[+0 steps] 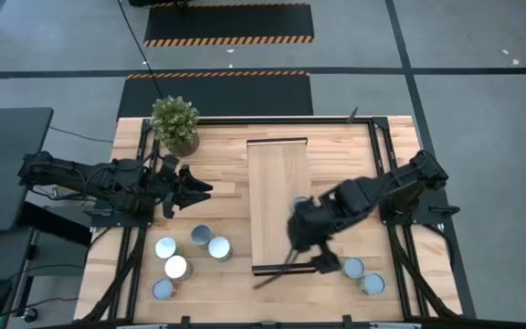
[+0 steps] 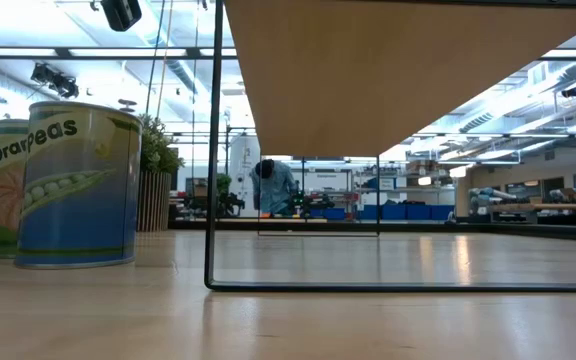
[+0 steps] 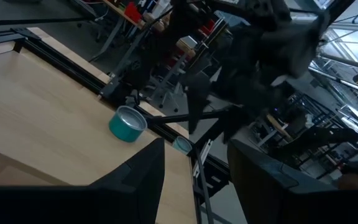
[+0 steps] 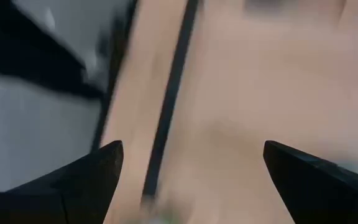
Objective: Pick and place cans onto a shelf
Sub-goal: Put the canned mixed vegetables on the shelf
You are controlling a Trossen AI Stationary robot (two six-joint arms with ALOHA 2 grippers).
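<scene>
We see the shelf [image 1: 278, 203], a long light-wood plank on a thin black frame, raised over the middle of the worktop [image 1: 222, 160]. A can stands on the right side of its top, partly hidden; the right arm covers its near right corner.

Left of the shelf's near end sit five cans [image 1: 199, 235]: two just beside the shelf, close together, and three more farther left and nearer the front edge. Right of the shelf's near end are two more cans [image 1: 354, 268], side by side, near the front right corner of the worktop. From above, all show pale shiny round tops. In the low view one can [image 2: 78, 185] has a blue label with green peas and lettering, and another [image 2: 3, 190] is partly hidden behind it, both left of the shelf leg. In the left wrist view a can [image 3: 127, 123] has teal sides and a silvery top, with a second can [image 3: 181, 145] just beyond it at the worktop edge.

A potted plant [image 1: 174, 123] stands at the back, left of the shelf.

The right gripper [image 1: 301, 254] hangs at the shelf's near right corner, jaws spread wide, holding nothing. The left gripper [image 1: 199, 186] sits well left of the shelf, near the plant, pointing toward the shelf, jaws partly apart, nothing between them.

A person [image 2: 271, 187] bends over far behind the shelf, in the room.
</scene>
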